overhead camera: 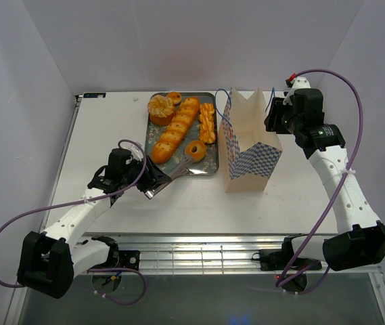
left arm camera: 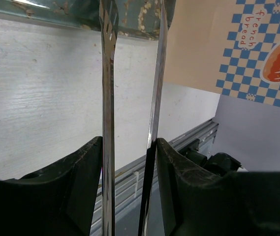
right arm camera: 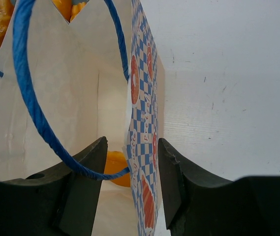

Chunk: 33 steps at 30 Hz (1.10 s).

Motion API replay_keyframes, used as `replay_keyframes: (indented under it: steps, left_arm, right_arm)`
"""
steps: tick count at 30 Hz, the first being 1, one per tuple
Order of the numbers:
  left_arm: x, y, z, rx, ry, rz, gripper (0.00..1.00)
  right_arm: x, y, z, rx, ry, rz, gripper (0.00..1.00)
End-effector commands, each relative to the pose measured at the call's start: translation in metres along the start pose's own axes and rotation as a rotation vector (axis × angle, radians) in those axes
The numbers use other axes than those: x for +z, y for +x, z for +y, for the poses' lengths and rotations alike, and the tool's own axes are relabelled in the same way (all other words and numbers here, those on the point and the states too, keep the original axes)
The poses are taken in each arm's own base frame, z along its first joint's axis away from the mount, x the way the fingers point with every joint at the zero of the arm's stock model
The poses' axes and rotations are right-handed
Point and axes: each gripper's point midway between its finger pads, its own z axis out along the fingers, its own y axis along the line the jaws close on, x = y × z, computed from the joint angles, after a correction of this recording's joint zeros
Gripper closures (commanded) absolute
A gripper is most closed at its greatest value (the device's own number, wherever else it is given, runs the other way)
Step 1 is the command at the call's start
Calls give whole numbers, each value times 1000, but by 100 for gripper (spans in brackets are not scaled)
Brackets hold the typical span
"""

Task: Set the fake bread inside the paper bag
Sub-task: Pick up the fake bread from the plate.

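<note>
Beyond the left gripper [left arm camera: 130, 142], the tips of the tongs [left arm camera: 108, 73] ran off the top edge, as did most of the tray [left arm camera: 56, 11]. Between the fingers of the right gripper [right arm camera: 132, 142], the wall of the paper bag [right arm camera: 142, 98] hid most of an orange piece of fake bread [right arm camera: 115, 167], so its kind was unclear.

On tray [overhead camera: 210, 164], fake bread [overhead camera: 176, 128] — paper bag [overhead camera: 250, 135] just right; table [overhead camera: 111, 128] beneath

Top external: high at the near edge, looking down over the bench [overhead camera: 111, 135]. Left wrist: low, close, sighting along tongs [left arm camera: 108, 98] between its fingers [left arm camera: 80, 196] toward the tray, the paper bag [left arm camera: 199, 44] off to the right. Right wrist: closer yet, peering down into the same paper bag, shared with the top view.
</note>
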Motion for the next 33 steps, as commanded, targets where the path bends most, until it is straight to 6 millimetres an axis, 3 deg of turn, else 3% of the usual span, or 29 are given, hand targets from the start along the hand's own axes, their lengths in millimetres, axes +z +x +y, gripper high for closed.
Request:
replay_keyframes:
  steps: [1,33]
  left_arm:
    - [0,-3,-26,-5,154,35,44]
    - [33,-22,9,-106,89,48,44]
  right_arm:
    - [-8,-11,1,-8,-9,-53,48]
    - [-5,-8,0,-11,-7,-52,49]
